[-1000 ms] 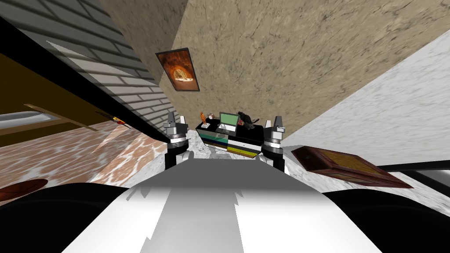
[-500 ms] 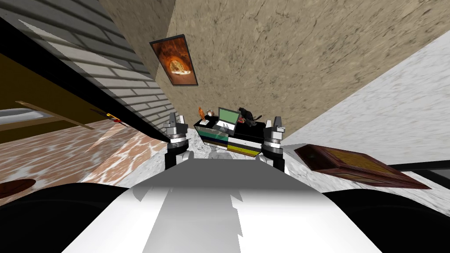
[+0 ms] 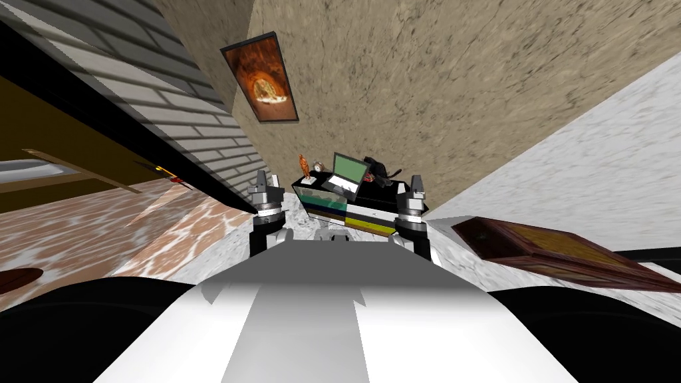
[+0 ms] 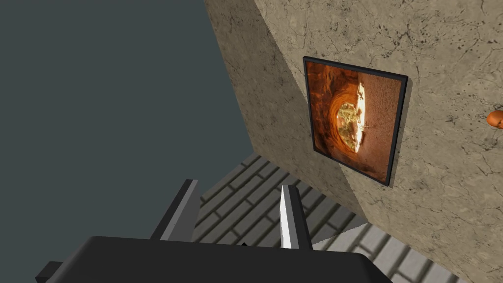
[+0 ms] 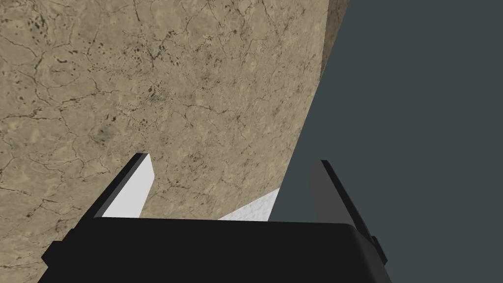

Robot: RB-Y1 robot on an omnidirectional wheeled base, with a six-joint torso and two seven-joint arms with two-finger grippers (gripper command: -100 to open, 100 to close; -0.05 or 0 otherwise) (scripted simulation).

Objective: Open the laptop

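laptop [image 3: 346, 177] lid raised, on bench [image 3: 372, 214] ahead | left gripper [image 4: 238, 184] parted, empty | right gripper [image 5: 231, 159] wide, empty

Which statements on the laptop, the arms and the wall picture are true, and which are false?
1. The laptop stands open, green screen showing, on the cabinet. True.
2. The jaws of the right arm grip the laptop. False: they are open and empty.
3. An orange figurine stands on the cabinet too. True.
4. The orange picture hangs on the brick wall. False: it hangs on the tan wall.
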